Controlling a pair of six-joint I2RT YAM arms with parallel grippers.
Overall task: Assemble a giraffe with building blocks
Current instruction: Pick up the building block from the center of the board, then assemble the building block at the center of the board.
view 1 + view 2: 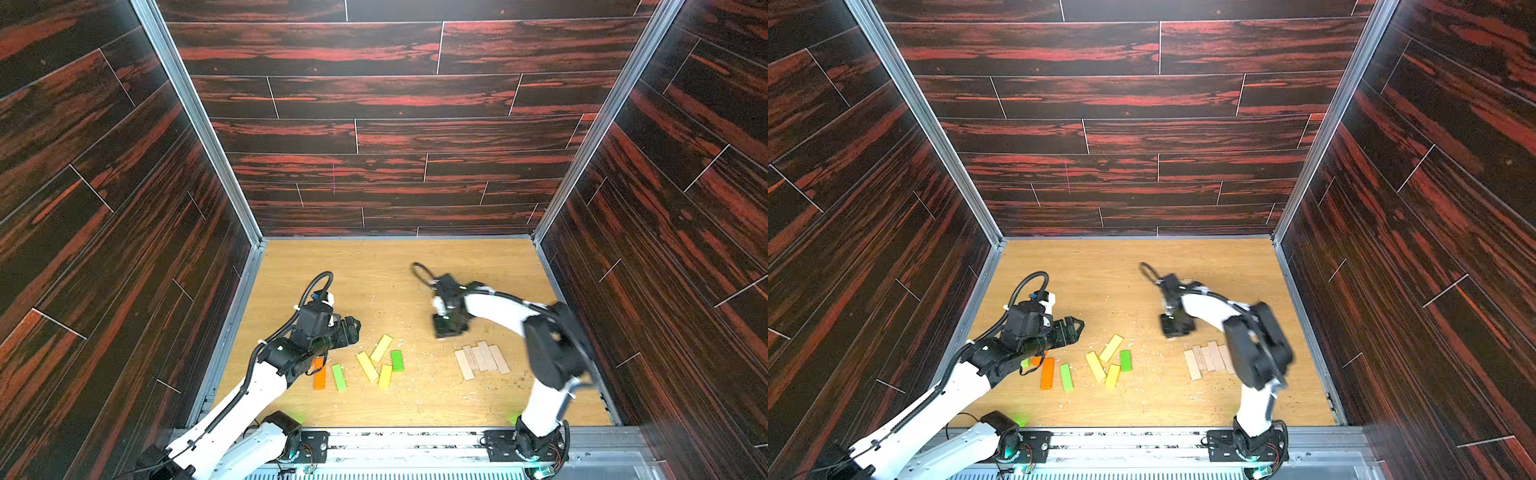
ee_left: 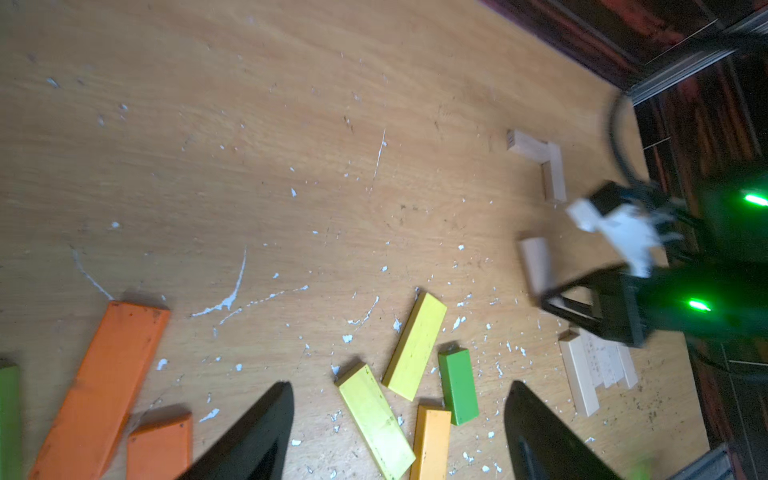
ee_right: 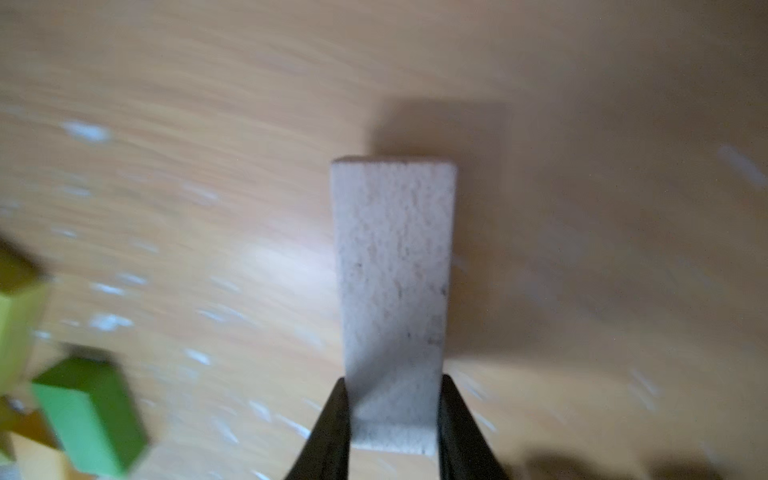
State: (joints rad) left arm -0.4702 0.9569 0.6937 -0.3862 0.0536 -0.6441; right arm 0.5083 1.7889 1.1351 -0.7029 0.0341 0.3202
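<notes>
- The left claw (image 1: 352, 330) is spread and empty, hovering over the coloured planks (image 1: 367, 365), which lie flat just below it.
- The right claw (image 3: 394, 380) pinches one pale plank (image 3: 392, 266) by its end, clear of the table (image 1: 374, 270). The pale row (image 1: 482, 359) lies to its right and nearer to me.
- This looks like the carrying step. Next comes lowering the plank squarely beside the two pale planks (image 2: 540, 158) ahead.
</notes>
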